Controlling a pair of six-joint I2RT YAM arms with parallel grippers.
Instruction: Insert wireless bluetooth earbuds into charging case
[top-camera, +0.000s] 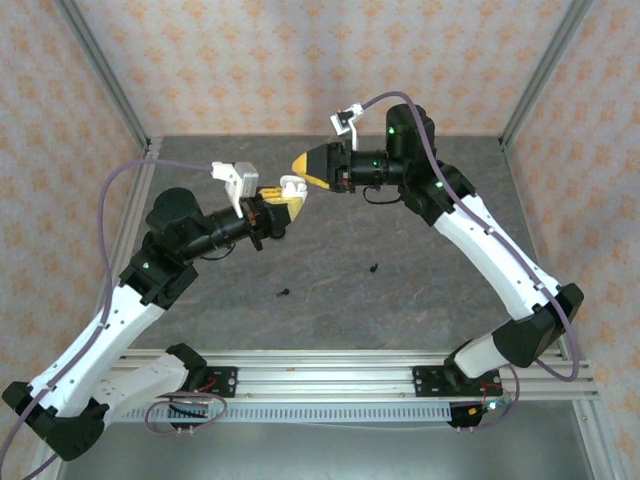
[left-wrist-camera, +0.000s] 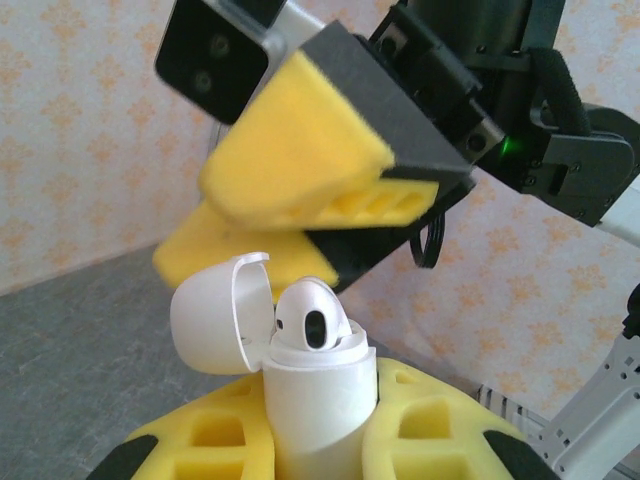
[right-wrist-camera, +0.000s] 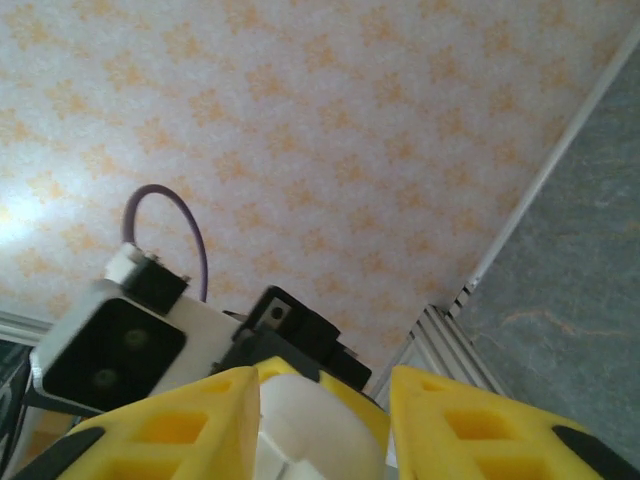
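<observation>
Left claw (left-wrist-camera: 320, 445) clamped on white charging case (left-wrist-camera: 318, 395), flipped open; white earbud (left-wrist-camera: 312, 322) seated in its top, above the fingers. Right claw (top-camera: 302, 170) jaws apart, just above the case.

Yellow end effectors (top-camera: 290, 200) (top-camera: 305, 168), seemingly purple cables (right-wrist-camera: 201, 262)

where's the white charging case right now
In the left wrist view the white charging case stands lid-open, clamped in the left gripper, a white earbud seated in it, with the right gripper just above.
</observation>
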